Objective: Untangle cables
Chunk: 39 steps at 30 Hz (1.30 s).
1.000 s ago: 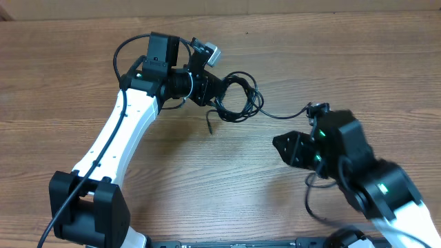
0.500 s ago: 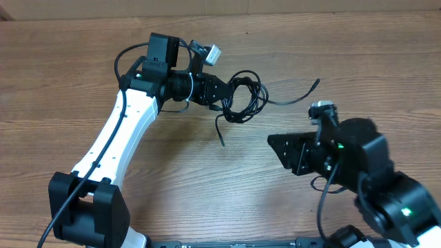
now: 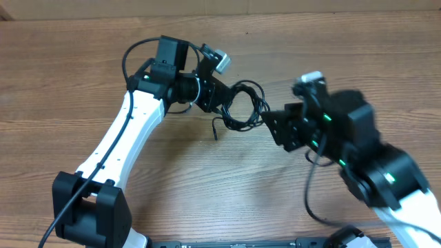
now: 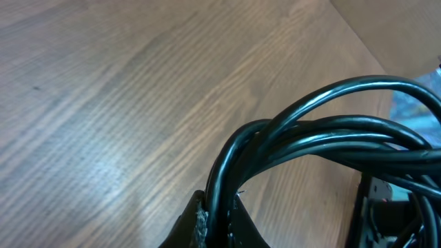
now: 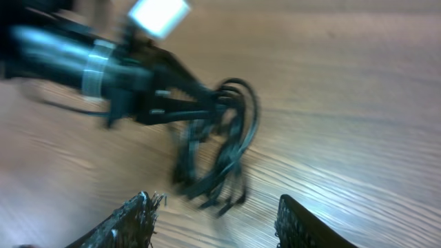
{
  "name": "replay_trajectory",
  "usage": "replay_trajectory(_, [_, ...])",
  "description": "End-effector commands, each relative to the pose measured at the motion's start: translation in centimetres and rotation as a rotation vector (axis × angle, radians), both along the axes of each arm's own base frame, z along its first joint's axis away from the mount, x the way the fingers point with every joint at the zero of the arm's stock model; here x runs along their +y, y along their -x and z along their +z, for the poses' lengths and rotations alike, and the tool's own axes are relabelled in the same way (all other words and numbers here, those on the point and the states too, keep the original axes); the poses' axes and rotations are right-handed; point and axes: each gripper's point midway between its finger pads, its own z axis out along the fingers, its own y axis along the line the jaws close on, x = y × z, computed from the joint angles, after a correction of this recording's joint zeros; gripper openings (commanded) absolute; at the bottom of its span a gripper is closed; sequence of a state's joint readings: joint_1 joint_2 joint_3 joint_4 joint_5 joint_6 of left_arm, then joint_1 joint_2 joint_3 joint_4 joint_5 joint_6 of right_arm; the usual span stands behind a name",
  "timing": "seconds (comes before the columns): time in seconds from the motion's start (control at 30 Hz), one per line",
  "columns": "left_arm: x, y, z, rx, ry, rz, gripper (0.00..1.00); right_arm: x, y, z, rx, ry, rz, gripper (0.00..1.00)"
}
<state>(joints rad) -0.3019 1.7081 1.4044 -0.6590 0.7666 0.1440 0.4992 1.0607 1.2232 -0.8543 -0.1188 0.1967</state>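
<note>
**Cables still knotted; right hand back in, empty**

Nearest the robot, the right hand has swung in over the last second from well off the cables to just beside them on their right. Its fingers have spread to a middling gap with nothing between them. A strand ran out from the cables toward that hand a second ago and then lay free. It no longer shows out there and looks to have sprung back into the knot. I judge that the pull won little: the cables remain one tangle of loops, and the right hand is lined up for a fresh pick.

A short tail hangs at the near left of the cables and is probably the easiest end to take. On their left, the left hand is clamped tight on the loops.

Bare bench lies open to the right of the cables and beyond them, with its far edge well apart. The left arm fills their left side, so a pull rightward or nearward has the most room.
</note>
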Motion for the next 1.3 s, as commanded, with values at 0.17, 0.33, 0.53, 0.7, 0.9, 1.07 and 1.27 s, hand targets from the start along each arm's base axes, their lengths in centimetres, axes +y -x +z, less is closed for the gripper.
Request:
replay_trajectory(0.17, [-0.3,0.8,2.3,-0.050,0.039,-0.045,0.04,-0.3,-2.0,-4.4,0.091,0.152,-0.027,0.52])
replay_trajectory(0.33, [-0.2,0.8,2.3,-0.049,0.039,-0.045,0.04,-0.4,-1.9,-4.6,0.098,0.158,-0.029,0.48])
replay_trajectory(0.53, [0.0,0.6,2.3,-0.048,0.040,-0.039,0.04,-1.5,-2.6,-4.9,0.087,0.207,-0.088,0.47])
replay_trajectory(0.7, [-1.1,1.8,3.8,-0.033,0.144,-0.114,0.04,-1.3,-3.0,-6.2,0.131,0.210,-0.103,0.47])
replay_trajectory(0.9, [-2.1,3.3,5.6,-0.010,0.259,-0.197,0.04,-0.4,-3.7,-8.4,0.206,0.208,-0.101,0.38])
replay_trajectory(1.07, [-2.5,4.3,6.8,0.012,0.333,-0.253,0.04,-4.0,-5.9,-8.9,0.185,0.267,-0.381,0.15])
replay_trajectory(1.27, [-1.5,3.5,6.4,0.010,0.311,-0.210,0.04,-12.6,-5.7,-8.2,0.141,0.409,-0.816,0.10])
